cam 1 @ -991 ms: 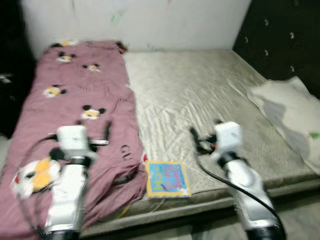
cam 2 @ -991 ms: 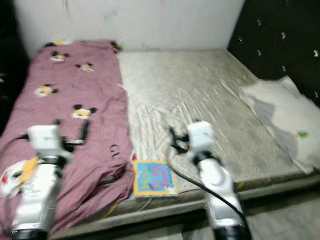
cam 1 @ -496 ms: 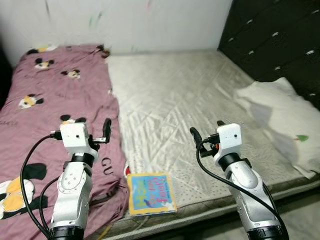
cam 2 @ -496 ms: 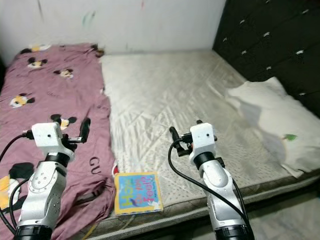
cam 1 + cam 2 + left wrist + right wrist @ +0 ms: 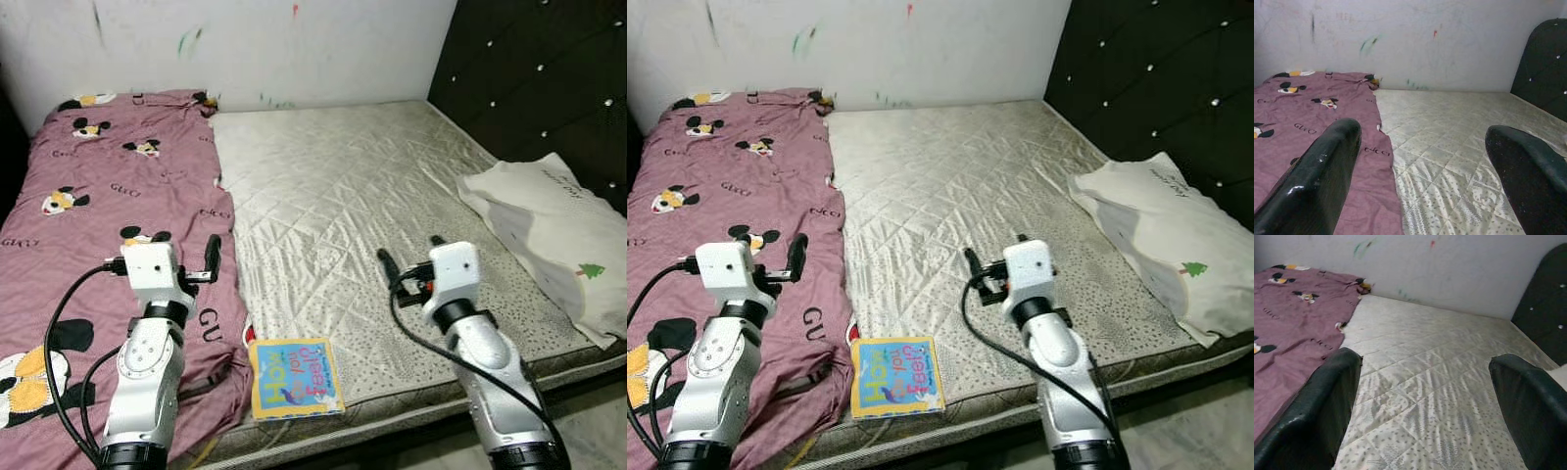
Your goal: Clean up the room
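A colourful children's book [image 5: 294, 377] lies flat near the front edge of the bare beige mattress [image 5: 333, 176]. A purple cartoon-mouse blanket [image 5: 98, 196] covers the bed's left side, and a white pillow [image 5: 549, 235] rests at the right by the dark headboard. My left gripper [image 5: 1422, 132] hovers open over the blanket's right border, left of and behind the book. Over the mattress, right of the book, my right gripper [image 5: 1425, 360] is held open. Nothing sits between either pair of fingers.
A black tufted headboard [image 5: 549, 78] runs along the right side. A white wall with paint marks [image 5: 245, 49] stands behind the bed. The blanket's lower edge hangs over the front of the bed [image 5: 220, 392] beside the book.
The camera has swung and settled, so the picture went from blurred to sharp and the bed shifted in view. Both arms keep the same raised pose with fingers open.
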Available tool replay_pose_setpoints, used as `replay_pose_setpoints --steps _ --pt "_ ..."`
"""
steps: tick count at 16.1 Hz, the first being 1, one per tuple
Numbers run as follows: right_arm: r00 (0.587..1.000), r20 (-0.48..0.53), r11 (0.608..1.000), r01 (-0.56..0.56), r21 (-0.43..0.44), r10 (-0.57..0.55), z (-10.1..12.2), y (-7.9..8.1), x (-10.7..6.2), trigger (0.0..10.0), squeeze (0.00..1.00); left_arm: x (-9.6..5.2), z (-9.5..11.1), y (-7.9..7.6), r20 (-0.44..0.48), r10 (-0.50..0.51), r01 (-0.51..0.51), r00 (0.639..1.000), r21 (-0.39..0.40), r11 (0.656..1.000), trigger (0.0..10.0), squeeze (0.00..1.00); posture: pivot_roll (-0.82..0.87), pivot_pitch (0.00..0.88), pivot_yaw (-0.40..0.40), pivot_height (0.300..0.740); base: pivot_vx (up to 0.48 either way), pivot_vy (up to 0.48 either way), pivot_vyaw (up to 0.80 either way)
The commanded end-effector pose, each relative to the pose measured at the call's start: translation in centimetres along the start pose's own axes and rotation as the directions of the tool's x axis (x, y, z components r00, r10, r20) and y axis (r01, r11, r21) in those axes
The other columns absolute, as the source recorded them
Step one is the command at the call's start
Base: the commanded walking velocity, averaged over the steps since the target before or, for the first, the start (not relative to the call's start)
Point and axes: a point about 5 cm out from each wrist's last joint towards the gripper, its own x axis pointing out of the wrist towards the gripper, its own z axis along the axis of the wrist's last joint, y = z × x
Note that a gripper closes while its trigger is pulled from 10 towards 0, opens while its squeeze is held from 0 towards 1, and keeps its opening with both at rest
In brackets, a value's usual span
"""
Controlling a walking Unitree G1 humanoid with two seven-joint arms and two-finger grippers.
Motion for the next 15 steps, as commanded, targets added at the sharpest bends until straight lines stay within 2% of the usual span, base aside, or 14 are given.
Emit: replay_pose_setpoints --steps 1,4,5,6,7,8,9,10,12,13,14,15 --pt "1.000 0.010 1.000 0.025 0.019 -0.025 0.4 -0.6 0.2 10.0 0.00 -0.1 0.0 0.1 -0.012 0.017 -0.017 1.000 0.011 1.000 10.0 0.00 -0.02 0.013 -0.039 0.740 0.000 0.000 0.00" --pt "0.998 -0.031 0.997 0.051 0.065 -0.049 -0.1 -0.9 0.5 10.0 0.00 1.2 0.1 0.3 -0.038 -0.041 0.044 0.998 0.077 0.996 10.0 0.00 -0.02 0.009 -0.042 0.740 0.000 0.000 0.00" --pt "0.998 -0.036 0.996 0.051 0.077 -0.048 -0.2 -0.8 0.6 10.0 0.00 1.8 -0.4 0.6 -0.084 -0.026 0.034 0.996 0.091 0.995 10.0 0.00 0.00 0.000 -0.065 0.740 0.000 0.000 0.00" --pt "0.999 -0.037 0.996 0.030 0.090 -0.027 0.0 -0.4 1.2 10.0 0.00 2.4 -1.1 0.6 -0.141 -0.092 0.105 0.986 0.090 0.990 10.0 0.00 0.02 0.000 -0.074 0.740 0.000 0.000 0.00" --pt "1.000 -0.027 0.997 0.005 0.076 -0.003 0.2 -0.1 1.6 10.0 0.00 2.6 -1.0 0.0 -0.125 -0.204 0.218 0.971 0.111 0.970 10.0 0.00 0.02 0.001 -0.076 0.740 0.000 0.000 0.00" --pt "1.000 -0.018 0.998 -0.015 0.059 0.016 0.4 0.3 2.1 10.0 0.00 2.9 -1.0 -0.7 -0.138 -0.291 0.312 0.947 0.166 0.936 10.0 0.00 0.02 0.005 -0.072 0.740 0.000 0.000 0.00" --pt "1.000 -0.011 0.998 -0.013 0.065 0.013 0.6 0.5 2.3 10.0 0.00 2.9 -0.7 -1.3 -0.141 -0.349 0.371 0.927 0.198 0.907 10.0 0.00 0.02 0.009 -0.067 0.740 0.000 0.000 0.00" --pt "1.000 -0.009 0.998 -0.010 0.067 0.011 0.6 0.6 2.3 10.0 0.00 2.8 -0.6 -1.6 -0.141 -0.370 0.392 0.918 0.195 0.899 10.0 0.00 0.01 0.015 -0.062 0.740 0.000 0.000 0.00" --pt "1.000 -0.019 0.997 0.022 0.069 -0.021 0.4 0.7 1.6 10.0 0.00 2.2 -0.5 -1.7 -0.115 -0.358 0.374 0.926 0.179 0.910 10.0 0.00 0.01 0.024 -0.058 0.740 0.000 0.000 0.00" --pt "0.999 -0.033 0.998 0.030 0.054 -0.028 0.0 0.8 0.7 10.0 0.00 1.0 -0.2 -1.7 -0.034 -0.305 0.307 0.952 0.143 0.941 10.0 0.00 0.00 0.039 -0.054 0.740 0.000 0.000 0.00" --pt "0.999 -0.035 0.998 0.033 0.048 -0.031 -0.1 0.7 0.5 10.0 0.00 0.8 -0.3 -1.7 -0.031 -0.287 0.289 0.957 0.130 0.949 10.0 0.00 0.00 0.041 -0.054 0.740 0.000 0.000 0.00" --pt "0.999 -0.034 0.998 0.034 0.057 -0.032 -0.2 0.6 0.1 10.0 0.00 -0.5 -0.8 -1.2 -0.065 -0.173 0.178 0.983 0.081 0.981 10.0 0.00 0.00 0.052 -0.064 0.740 0.000 0.000 0.00"
